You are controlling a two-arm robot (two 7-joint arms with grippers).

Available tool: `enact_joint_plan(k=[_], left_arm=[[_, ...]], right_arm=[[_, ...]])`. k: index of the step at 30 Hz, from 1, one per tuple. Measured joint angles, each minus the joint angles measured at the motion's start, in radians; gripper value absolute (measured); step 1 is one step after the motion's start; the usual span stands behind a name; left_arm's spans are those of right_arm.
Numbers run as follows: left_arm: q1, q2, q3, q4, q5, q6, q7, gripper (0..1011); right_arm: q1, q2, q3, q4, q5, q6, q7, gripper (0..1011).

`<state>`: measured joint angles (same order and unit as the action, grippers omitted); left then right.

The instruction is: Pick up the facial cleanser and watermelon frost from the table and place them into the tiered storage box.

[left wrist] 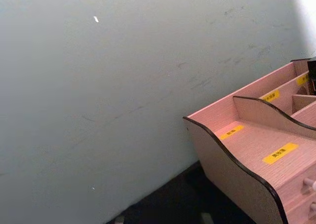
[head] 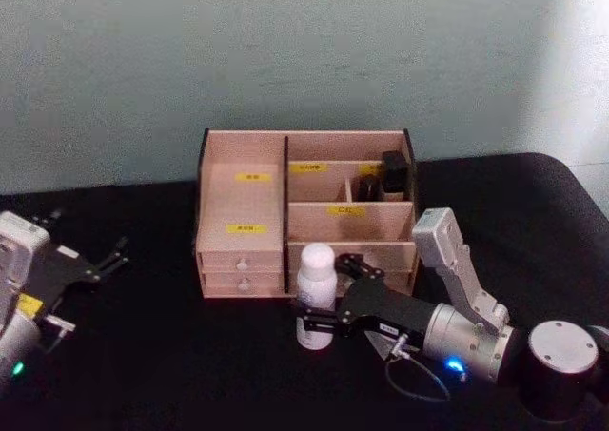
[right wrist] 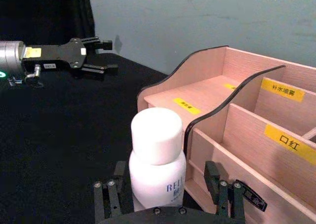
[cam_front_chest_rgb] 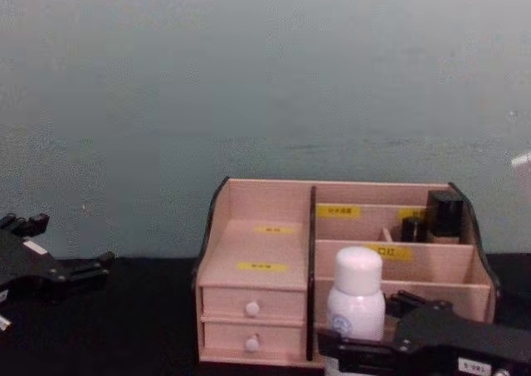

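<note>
Head view: I see the pale pink wooden tiered storage box (head: 243,203) holding dark containers (head: 393,174) in its upper right compartment. The white capped cleanser bottle (head: 315,293) stands just before it, between my right gripper's (head: 319,322) spread fingers, ungripped. My left gripper (head: 119,255) sits open near the black counter's (head: 171,355) left edge.

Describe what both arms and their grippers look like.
The right gripper is black with slim jaws. It sits on a silver cylindrical wrist with a blue light, a thin looping cable, a pale grey angular housing and a black round joint. The left gripper is black too, with a yellow sticker, a silver wrist and a green light.
</note>
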<state>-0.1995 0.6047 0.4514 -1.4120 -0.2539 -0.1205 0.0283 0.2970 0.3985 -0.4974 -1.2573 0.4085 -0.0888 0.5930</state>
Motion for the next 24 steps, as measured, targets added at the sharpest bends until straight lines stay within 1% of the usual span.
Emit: enact_joint_plan(k=[15, 18, 22, 23, 24], left_arm=[[0.000, 0.000, 0.000, 0.000, 0.000, 0.000, 0.000, 1001], [0.000, 0.000, 0.000, 0.000, 0.000, 0.000, 0.000, 1001], [0.000, 0.000, 0.000, 0.000, 0.000, 0.000, 0.000, 1002], [0.000, 0.000, 0.000, 0.000, 0.000, 0.000, 0.000, 1001], [0.000, 0.000, 0.000, 0.000, 0.000, 0.000, 0.000, 1001]], right_arm=[[-0.001, 0.001, 0.001, -0.001, 0.001, -0.001, 0.002, 1003], [-0.001, 0.001, 0.001, -0.001, 0.002, -0.002, 0.003, 960], [-0.001, 0.001, 0.001, -0.001, 0.002, -0.002, 0.003, 841], [-0.001, 0.001, 0.001, -0.001, 0.002, -0.002, 0.004, 841], [-0.001, 0.001, 0.001, -0.001, 0.002, -0.002, 0.004, 810]])
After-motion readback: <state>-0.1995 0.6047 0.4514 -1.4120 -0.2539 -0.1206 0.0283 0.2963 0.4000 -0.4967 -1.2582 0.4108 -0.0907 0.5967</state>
